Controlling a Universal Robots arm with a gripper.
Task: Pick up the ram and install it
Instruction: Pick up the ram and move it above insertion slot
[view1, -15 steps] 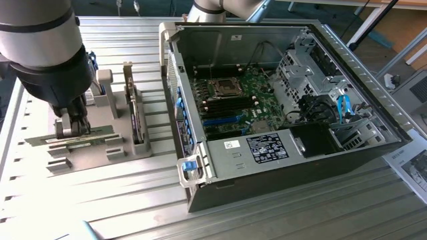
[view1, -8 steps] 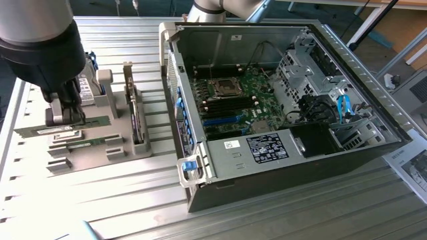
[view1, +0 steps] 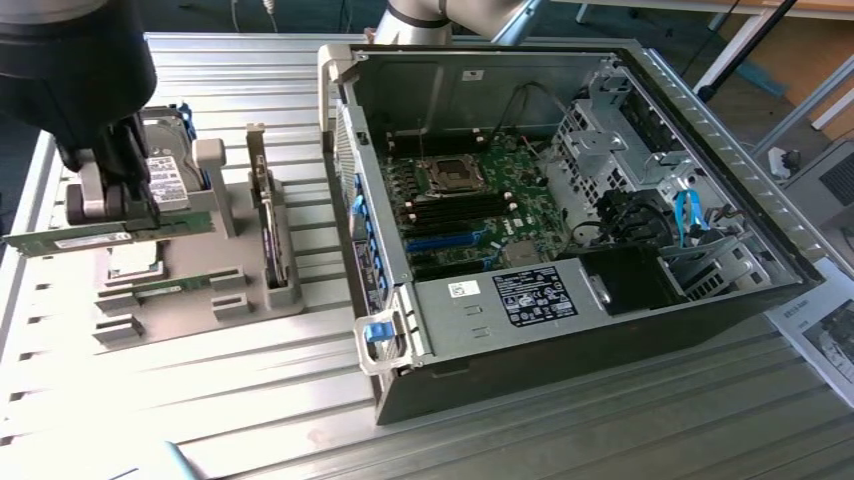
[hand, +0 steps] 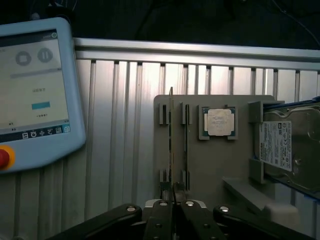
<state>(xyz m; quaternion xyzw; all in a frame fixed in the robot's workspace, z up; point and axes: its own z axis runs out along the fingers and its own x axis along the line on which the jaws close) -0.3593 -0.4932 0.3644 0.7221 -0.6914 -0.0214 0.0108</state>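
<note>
The tool (hand: 173, 201) is clamped on the ram (view1: 74, 241), which we judge lifted off its grey holder (view1: 194, 312), so pickup looks done, while installing it in the open case (view1: 467, 312) is not yet done.

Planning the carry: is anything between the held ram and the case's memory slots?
Yes. The gripper holds the ram by the tray. Between it and the memory slots stand the upright expansion card and the case's near wall. Nothing visible covers the slots from above.

Robot lab: teach pendant (hand: 35, 90), opened computer case (view1: 694, 290)
</note>
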